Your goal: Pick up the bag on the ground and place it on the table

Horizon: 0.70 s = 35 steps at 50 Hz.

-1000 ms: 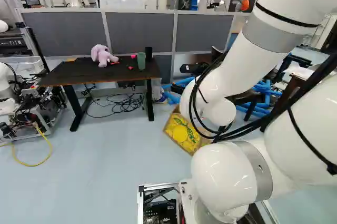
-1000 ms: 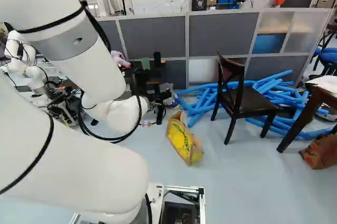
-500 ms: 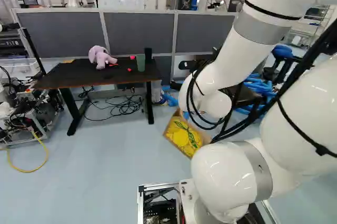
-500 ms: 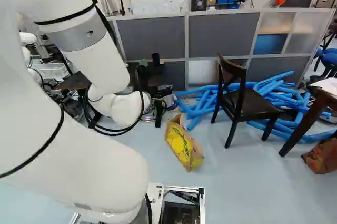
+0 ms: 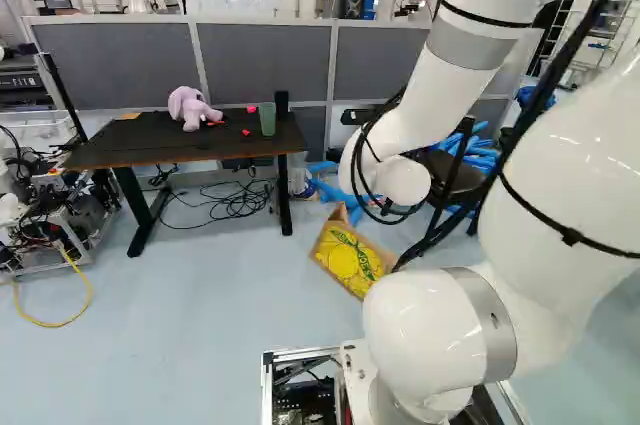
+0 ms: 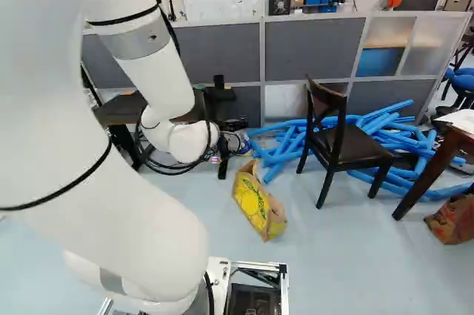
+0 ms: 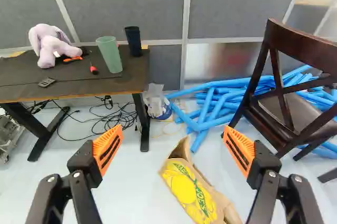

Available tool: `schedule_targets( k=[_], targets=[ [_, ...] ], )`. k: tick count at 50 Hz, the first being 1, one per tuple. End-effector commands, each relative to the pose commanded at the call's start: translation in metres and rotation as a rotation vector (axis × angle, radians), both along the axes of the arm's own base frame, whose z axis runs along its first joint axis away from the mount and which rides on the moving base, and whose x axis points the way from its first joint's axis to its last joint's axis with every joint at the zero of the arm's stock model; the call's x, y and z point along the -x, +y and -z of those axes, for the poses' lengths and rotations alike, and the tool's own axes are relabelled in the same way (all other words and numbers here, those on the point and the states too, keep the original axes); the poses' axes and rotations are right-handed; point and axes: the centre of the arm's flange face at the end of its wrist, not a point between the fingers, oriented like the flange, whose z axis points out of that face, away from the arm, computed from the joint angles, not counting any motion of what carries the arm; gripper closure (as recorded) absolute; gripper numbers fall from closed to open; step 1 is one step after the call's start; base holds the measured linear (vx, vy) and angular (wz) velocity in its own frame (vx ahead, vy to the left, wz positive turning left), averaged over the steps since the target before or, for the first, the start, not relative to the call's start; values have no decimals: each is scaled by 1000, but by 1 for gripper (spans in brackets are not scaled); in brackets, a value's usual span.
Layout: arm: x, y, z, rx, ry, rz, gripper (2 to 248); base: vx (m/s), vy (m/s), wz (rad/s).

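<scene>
Gripper (image 7: 172, 129): empty, its two fingers spread wide, one to the left and one to the right, in the air above the floor.
Bag (image 7: 192, 190): a brown paper bag with yellow print, lying on the floor ahead of and below the gripper. In the wrist view it appears between the fingers, closer to the right one.
Bag's long axis: slants from far left to near right, its loose paper rim at the far end.
Coming move: probably down and slightly right. The fingers spread roughly across the bag's narrow way, so a small turn to match the slant should let them close on its sides. The thin paper may fold or slide if pushed.
Arm (image 5: 440, 115): white, reaching out from the near side; in the base views it hides the gripper.
Table (image 5: 150, 161): far and left of the bag, dark-topped, well above the floor; the bag would need a high lift and a swing left.
On the table: a pale purple toy (image 7: 48, 45) at left; a green cup (image 7: 109, 55) and a black cup (image 7: 133, 40) at the right end, where a carried bag could knock them.
Beyond the bag: blue tubes (image 7: 226, 83).
Right: a dark wooden chair (image 6: 348, 148), apart from the bag but worth avoiding.
</scene>
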Motion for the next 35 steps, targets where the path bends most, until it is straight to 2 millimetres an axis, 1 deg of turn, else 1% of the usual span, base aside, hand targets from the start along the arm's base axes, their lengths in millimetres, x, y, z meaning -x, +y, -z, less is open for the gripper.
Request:
schedule_targets(
  k=[35],
  targets=[
    [-72,-31,37,-6,75,66,3,0,0,0]
  ],
)
